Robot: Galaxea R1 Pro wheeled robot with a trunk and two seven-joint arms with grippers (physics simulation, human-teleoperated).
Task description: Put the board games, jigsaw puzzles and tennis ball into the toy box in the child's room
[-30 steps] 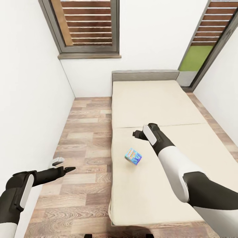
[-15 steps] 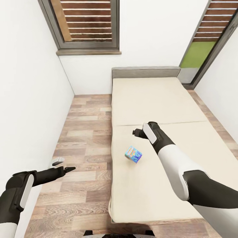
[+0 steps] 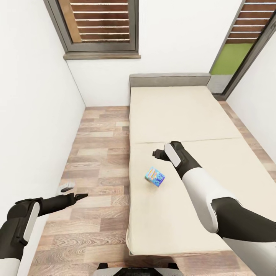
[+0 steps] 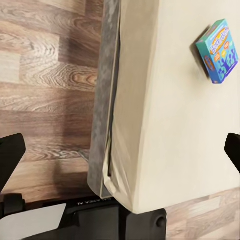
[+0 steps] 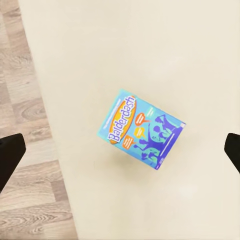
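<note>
A board game (image 3: 155,176), a blue printed box with purple silhouettes, lies on the beige bed (image 3: 180,115) near its left side. In the right wrist view the board game (image 5: 141,128) lies flat between the widely spread fingertips (image 5: 10,156). My right gripper (image 3: 156,154) hovers open over the bed, just beyond the box. Over the wood floor to the left of the bed, my left gripper (image 3: 81,196) is open and holds nothing. The left wrist view has the board game (image 4: 218,51) on the cover, well away from the bed's corner (image 4: 117,190).
A white wall (image 3: 34,126) runs close along the left. A strip of wood-plank floor (image 3: 99,153) separates it from the bed. A small white object (image 3: 67,186) lies on the floor by the wall. Dark-framed windows (image 3: 101,27) stand behind the headboard (image 3: 168,79).
The whole picture has shifted, so the camera has moved: the bed and window sit higher in frame and my base now shows at the bottom. The board game lies where it was.
</note>
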